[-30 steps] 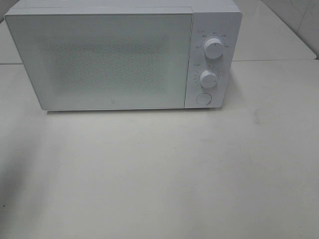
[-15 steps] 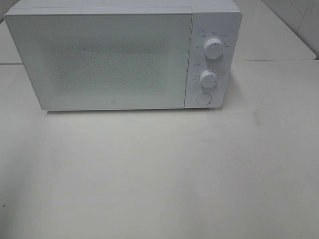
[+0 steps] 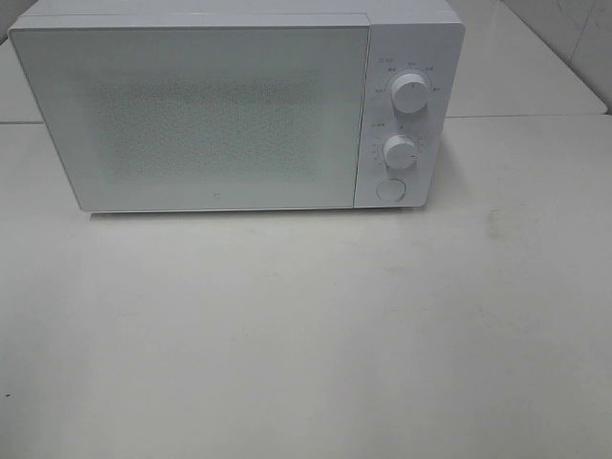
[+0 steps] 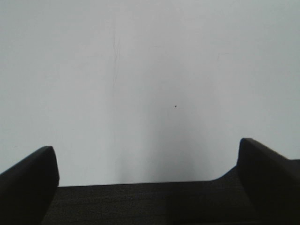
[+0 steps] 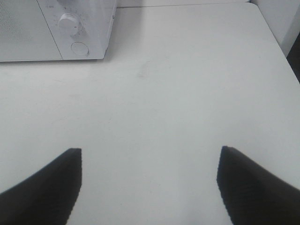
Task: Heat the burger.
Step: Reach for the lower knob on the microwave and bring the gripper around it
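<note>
The burger is not in view in any frame. A white microwave (image 3: 220, 110) stands at the back of the table with its door (image 3: 191, 115) shut; its frosted front hides the inside. Two dials (image 3: 409, 96) (image 3: 400, 153) and a round button (image 3: 390, 189) sit on its right panel. The microwave's panel corner also shows in the right wrist view (image 5: 70, 28). My left gripper (image 4: 146, 152) is open and empty over bare white table. My right gripper (image 5: 150, 153) is open and empty, well in front of the microwave's right side. Neither gripper shows in the exterior high view.
The white table (image 3: 306, 325) stretches in front of the microwave. A seam runs to a second white table behind (image 3: 516, 57). In the right wrist view the table's corner edge (image 5: 274, 33) borders a dark gap.
A dark shadow at the lower left of the table in the exterior high view has faded away. The microwave has not moved.
</note>
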{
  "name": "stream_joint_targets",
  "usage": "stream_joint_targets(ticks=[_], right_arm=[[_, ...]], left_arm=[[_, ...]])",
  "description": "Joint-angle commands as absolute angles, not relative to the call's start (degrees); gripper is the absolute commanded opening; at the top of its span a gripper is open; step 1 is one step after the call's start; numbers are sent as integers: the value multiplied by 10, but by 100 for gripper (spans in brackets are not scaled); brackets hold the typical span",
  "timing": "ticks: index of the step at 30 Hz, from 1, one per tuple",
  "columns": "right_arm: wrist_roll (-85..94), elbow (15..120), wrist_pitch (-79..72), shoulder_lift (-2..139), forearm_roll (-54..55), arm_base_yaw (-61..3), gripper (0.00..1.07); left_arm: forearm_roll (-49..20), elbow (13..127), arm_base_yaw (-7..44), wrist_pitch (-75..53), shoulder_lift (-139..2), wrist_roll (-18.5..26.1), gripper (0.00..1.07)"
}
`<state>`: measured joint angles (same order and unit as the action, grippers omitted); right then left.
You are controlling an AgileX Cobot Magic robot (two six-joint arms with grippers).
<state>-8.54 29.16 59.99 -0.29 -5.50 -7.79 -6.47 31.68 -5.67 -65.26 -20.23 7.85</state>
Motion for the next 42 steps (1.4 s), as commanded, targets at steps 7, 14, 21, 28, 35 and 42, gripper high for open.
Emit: stream_joint_targets(ticks=[7,14,21,28,35,42], right_arm=[[-77,292,595,-18,-54,-74,76],[-77,292,595,-18,-54,-74,76],[-77,292,595,-16,-54,-74,76],[-77,292,595,-12,-53,-74,76],[-77,292,595,-12,-53,-74,76],[-77,292,595,-12,-53,-74,76]], left_arm=[[-65,285,-58,-595,-105,57,98],[-66,285,-58,-595,-27,57,98],[-69,285,-58,-595,13,60,98],[-69,285,-58,-595,18,60,98],[-69,285,-58,-595,18,60,98],[-69,285,-58,-595,18,60,98]])
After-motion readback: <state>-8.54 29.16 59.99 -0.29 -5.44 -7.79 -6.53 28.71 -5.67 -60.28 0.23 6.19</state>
